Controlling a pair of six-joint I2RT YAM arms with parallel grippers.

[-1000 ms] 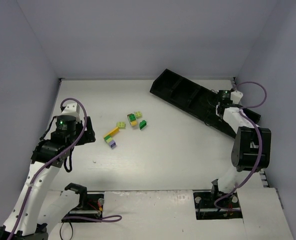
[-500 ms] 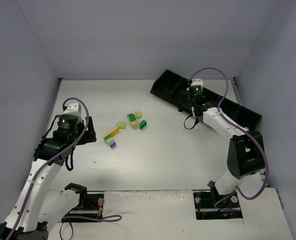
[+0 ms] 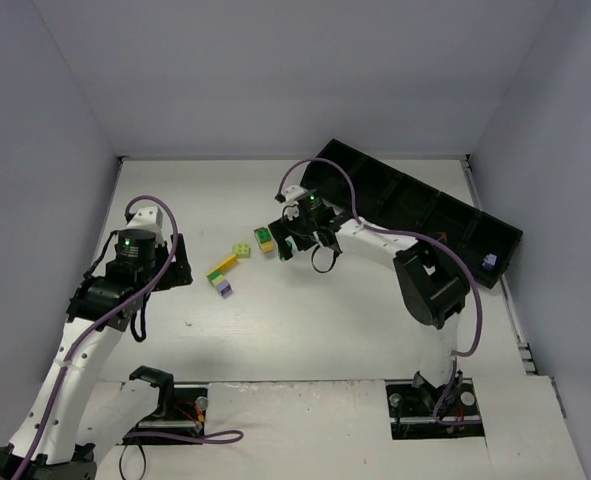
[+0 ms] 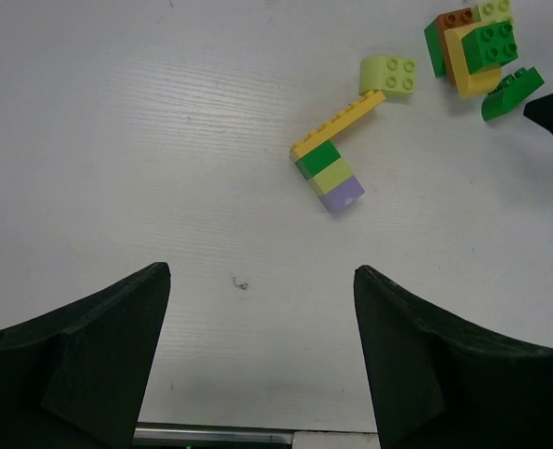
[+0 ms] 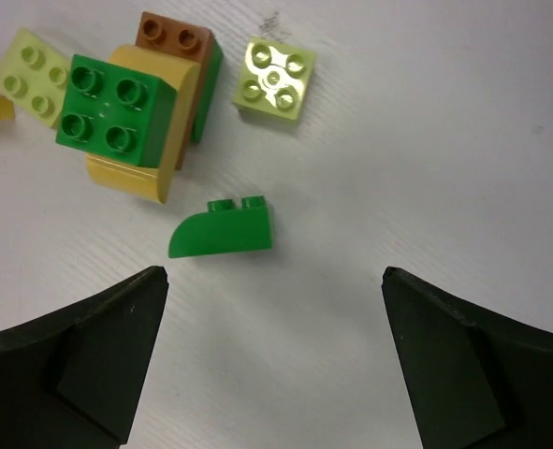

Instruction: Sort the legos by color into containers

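Right hand (image 5: 271,299) is wide open with nothing in it, and hovers low over the brick cluster (image 3: 264,238) mid-worktop (image 3: 325,320). Dark green curved brick (image 5: 222,230) lies alone just ahead of the gap between the fingers, a bit off-centre, touching neither. Just beyond it a dark green 2x2 (image 5: 115,114) sits on a yellow brick (image 5: 150,164), with an orange-brown brick (image 5: 175,36) against the far side. Lime 2x2 (image 5: 274,79) is just beside that, not touching. Left hand (image 4: 257,309) is also wide open and empty, well back from the bricks. Ahead of it a long yellow plate (image 4: 340,122) runs diagonally, with a dark green/lime/lilac stack (image 4: 329,178) at its near end and a pale lime brick (image 4: 390,77) at its far end. Black compartment tray (image 3: 415,200) sits diagonally at back right, with a small lilac piece (image 3: 489,262) in its end compartment.
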